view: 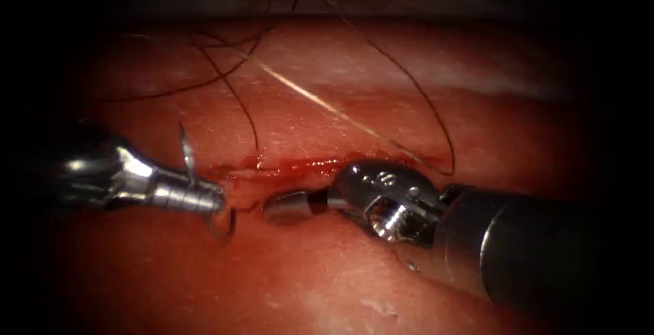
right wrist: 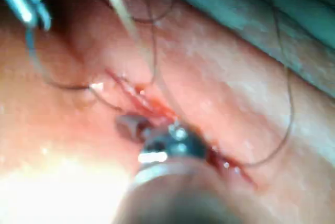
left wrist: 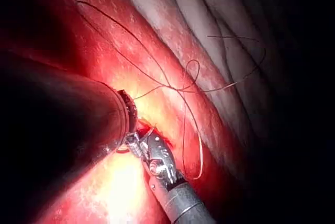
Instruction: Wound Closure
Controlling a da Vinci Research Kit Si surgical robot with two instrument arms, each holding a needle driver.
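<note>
Two tools meet over the tissue [view: 327, 274] at the cut [view: 306, 168], which runs across the middle of the endoscope frame with red fluid [view: 300, 166] along it. The right tool [view: 293, 207] enters from lower right, jaws together at the cut's lower lip; whether they pinch tissue I cannot tell. The left tool [view: 216, 202], centre left, is clamped on the needle [view: 187, 158] mid-curve. The needle's long axis stands nearly vertical, one end pointing up, the lower arc curling beneath the jaws against the tissue. Thread [view: 231, 90] loops loosely in the upper frame; slack could snag a tool, and the needle might twist in the jaws.
</note>
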